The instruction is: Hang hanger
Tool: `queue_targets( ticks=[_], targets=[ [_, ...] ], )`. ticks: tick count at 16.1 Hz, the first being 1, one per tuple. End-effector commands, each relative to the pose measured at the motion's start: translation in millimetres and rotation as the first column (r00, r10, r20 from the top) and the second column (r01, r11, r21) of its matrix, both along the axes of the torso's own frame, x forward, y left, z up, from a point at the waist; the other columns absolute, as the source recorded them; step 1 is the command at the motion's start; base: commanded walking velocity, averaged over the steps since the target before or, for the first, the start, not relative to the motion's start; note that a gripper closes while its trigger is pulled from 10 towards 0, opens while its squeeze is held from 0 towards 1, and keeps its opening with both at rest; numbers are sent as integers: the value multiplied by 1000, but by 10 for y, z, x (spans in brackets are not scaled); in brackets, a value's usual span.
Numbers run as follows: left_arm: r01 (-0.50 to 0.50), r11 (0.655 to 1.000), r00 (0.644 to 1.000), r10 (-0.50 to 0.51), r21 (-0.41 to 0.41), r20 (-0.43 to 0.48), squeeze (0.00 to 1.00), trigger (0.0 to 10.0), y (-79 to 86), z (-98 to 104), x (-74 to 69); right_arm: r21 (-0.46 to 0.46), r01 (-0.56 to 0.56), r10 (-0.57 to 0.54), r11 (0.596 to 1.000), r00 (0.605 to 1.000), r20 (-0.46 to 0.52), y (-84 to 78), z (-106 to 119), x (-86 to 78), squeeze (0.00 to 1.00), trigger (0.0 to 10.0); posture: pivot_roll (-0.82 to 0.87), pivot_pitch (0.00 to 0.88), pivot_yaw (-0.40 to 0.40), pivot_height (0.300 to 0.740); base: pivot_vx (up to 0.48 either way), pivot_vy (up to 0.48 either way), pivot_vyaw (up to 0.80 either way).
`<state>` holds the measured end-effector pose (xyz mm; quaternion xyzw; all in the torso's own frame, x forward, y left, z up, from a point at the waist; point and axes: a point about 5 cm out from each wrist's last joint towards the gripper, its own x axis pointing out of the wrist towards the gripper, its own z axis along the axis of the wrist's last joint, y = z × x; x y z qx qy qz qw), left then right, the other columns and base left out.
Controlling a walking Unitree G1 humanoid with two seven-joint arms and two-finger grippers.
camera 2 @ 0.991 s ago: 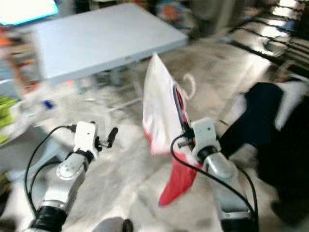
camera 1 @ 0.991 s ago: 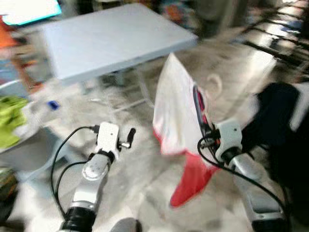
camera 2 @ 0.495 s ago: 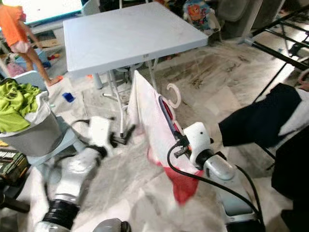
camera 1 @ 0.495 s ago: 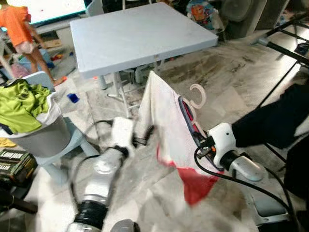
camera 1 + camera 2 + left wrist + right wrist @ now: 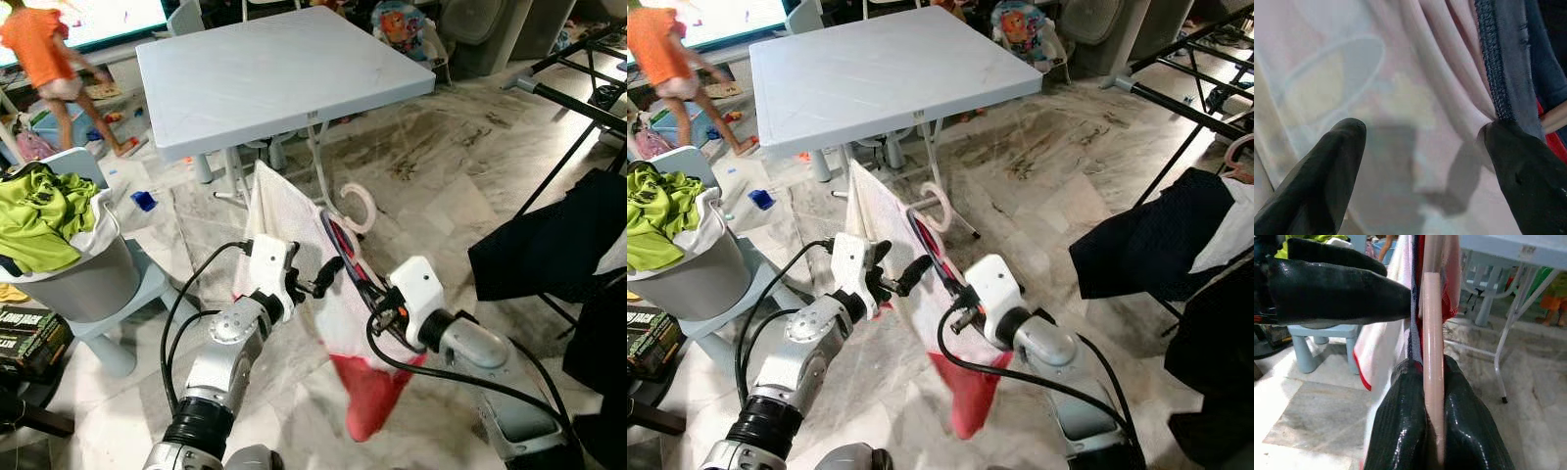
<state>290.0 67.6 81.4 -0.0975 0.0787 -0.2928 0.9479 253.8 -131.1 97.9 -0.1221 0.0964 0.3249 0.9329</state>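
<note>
A veined marble-tile floor (image 5: pixel 460 196) is seen underfoot, glossy and streaked grey and brown. A pale blue plastic folding table (image 5: pixel 265 73) with thin white legs stands ahead, its flat top bare. To the robot's left, a grey bucket (image 5: pixel 83 284) heaped with crumpled green clothes (image 5: pixel 39 211) rests on a small light blue stool (image 5: pixel 137 294). Dark garments (image 5: pixel 549 250) are draped on a black metal drying rack (image 5: pixel 568 93) at the right. A person in an orange top (image 5: pixel 44 44) is seen at the far left, in front of a bright screen.

The hanger (image 5: pixel 358 208), pale pink plastic with a curled hook, is held in the air between the arms, above the floor. A thin white shirt with red hem and dark neckline (image 5: pixel 294 235) hangs on it in soft folds. The right end effector (image 5: pixel 1422 431) is pressed together on the hanger's bar and the neckline. The left end effector (image 5: pixel 328 276) is spread wide against the white fabric, one fingertip (image 5: pixel 1513 166) touching the dark neckline trim.
</note>
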Motion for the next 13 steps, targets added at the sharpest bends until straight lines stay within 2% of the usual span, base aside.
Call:
queue_targets(
  ticks=[1, 4, 6, 8, 11, 13],
  targets=[
    [0, 1000, 1000, 0, -12, 4, 0, 10000, -2, 65, 47, -15, -9, 9, 1000, 998, 55, 55, 76, 45, 0, 10000, -113, 0, 87, 740, 0, 0, 0],
    [-34, 999, 999, 34, -41, -14, 0, 10000, 52, 81, 82, -28, -38, 39, 999, 999, 33, 83, 50, 14, 0, 10000, -113, 0, 87, 740, 0, 0, 0],
    [-12, 996, 999, 9, -90, -33, 0, 10000, 33, 109, 81, -71, 11, -9, 997, 1000, 30, 11, -14, 44, 0, 10000, -110, 0, 86, 740, 0, 0, 0],
    [7, 997, 999, -11, -82, -41, 0, 10000, 3, 99, 59, -66, 116, -114, 991, 993, 38, -69, -24, 146, 0, 10000, -111, 0, 87, 740, 0, 0, 0],
    [23, 995, 999, -28, -93, -47, 0, 10000, -24, 106, 42, -71, 112, -109, 991, 993, 40, -49, -31, 162, 0, 10000, -111, 0, 88, 740, 0, 0, 0],
    [41, 995, 997, -47, -86, -61, 0, 10000, -45, 84, 35, -45, 107, -105, 993, 994, 39, 22, -29, 174, 0, 10000, -111, 0, 88, 740, 0, 0, 0]
  ],
)
